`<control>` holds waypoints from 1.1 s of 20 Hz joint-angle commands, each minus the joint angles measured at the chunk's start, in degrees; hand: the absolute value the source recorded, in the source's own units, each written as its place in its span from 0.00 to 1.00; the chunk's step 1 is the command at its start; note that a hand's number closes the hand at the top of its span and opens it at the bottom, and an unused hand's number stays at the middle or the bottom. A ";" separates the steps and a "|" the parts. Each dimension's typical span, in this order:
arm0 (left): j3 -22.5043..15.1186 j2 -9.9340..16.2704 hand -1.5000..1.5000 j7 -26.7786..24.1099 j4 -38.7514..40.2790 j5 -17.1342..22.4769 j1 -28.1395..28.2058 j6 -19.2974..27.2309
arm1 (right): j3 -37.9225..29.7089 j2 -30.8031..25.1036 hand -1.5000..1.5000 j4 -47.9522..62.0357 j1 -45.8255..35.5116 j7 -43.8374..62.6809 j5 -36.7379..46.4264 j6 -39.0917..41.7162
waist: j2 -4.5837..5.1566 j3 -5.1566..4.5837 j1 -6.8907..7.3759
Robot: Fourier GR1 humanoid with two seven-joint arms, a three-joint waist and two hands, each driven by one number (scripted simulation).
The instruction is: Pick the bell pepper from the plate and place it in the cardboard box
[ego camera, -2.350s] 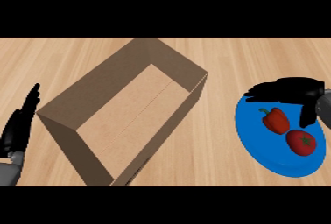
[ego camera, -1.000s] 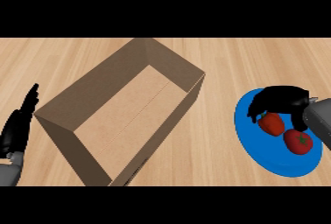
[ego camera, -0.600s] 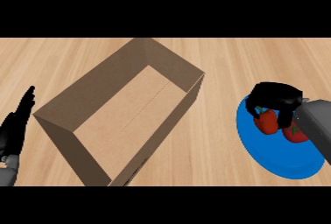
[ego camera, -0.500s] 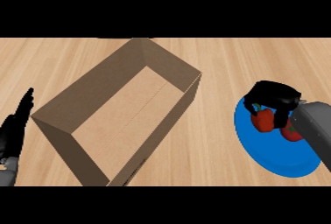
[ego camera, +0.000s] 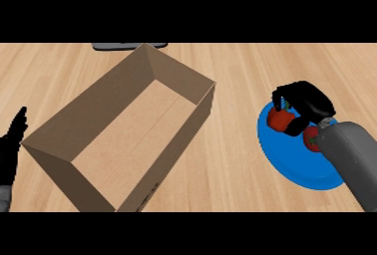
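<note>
My right hand (ego camera: 305,102) is curled round a red bell pepper (ego camera: 279,119) above the left part of the blue plate (ego camera: 283,160). A second red piece (ego camera: 312,138) lies on the plate, partly hidden behind my right forearm. The open cardboard box (ego camera: 121,134) stands at the centre left, well apart from the plate. My left hand (ego camera: 12,144) rests at the left edge, fingers straight and pointing up, beside the box's near left corner.
A dark grey object (ego camera: 129,46) lies at the far edge behind the box. Bare wooden counter (ego camera: 236,74) runs between the box and the plate and behind the plate.
My right hand came down over the plate, closed round the bell pepper and now holds it further left. The view has shifted slightly. The left hand has stayed put.
</note>
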 commanded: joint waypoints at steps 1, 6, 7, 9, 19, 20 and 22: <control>0.01 -0.67 0.50 -0.36 -0.11 -0.16 0.99 0.35 | -2.59 1.73 1.00 -12.53 0.92 11.15 -0.56 -3.62 | 0.10 0.35 -0.17; 1.28 1.30 0.50 0.92 -1.77 0.49 0.67 -1.25 | -1.54 0.11 1.00 -34.12 5.15 16.05 -0.26 -2.26 | 0.59 0.48 0.48; 0.47 -0.34 0.50 -0.81 -1.03 -0.16 1.17 -0.47 | -0.49 1.49 1.00 -37.92 4.36 19.69 0.48 -0.80 | 0.76 0.44 0.94; -0.65 -1.15 0.50 0.88 -2.80 -0.48 0.17 -0.83 | 0.93 3.15 1.00 -44.20 4.44 25.75 1.79 1.93 | 1.23 0.52 2.36; 0.75 -0.74 0.50 0.47 0.73 -1.93 -5.57 -3.71 | 1.15 20.29 1.00 -46.44 -6.08 41.75 -1.92 10.69 | 2.17 0.57 4.81; 0.65 -0.64 0.50 -0.21 -0.07 -1.53 -4.55 -4.22 | 3.26 24.59 1.00 -46.24 -10.53 49.00 0.78 11.52 | 2.06 0.53 5.15; 0.32 -1.37 0.50 0.28 -2.52 -1.64 -1.86 -4.19 | 4.24 28.55 1.00 -43.16 -11.73 50.70 2.77 9.11 | 2.03 0.56 5.51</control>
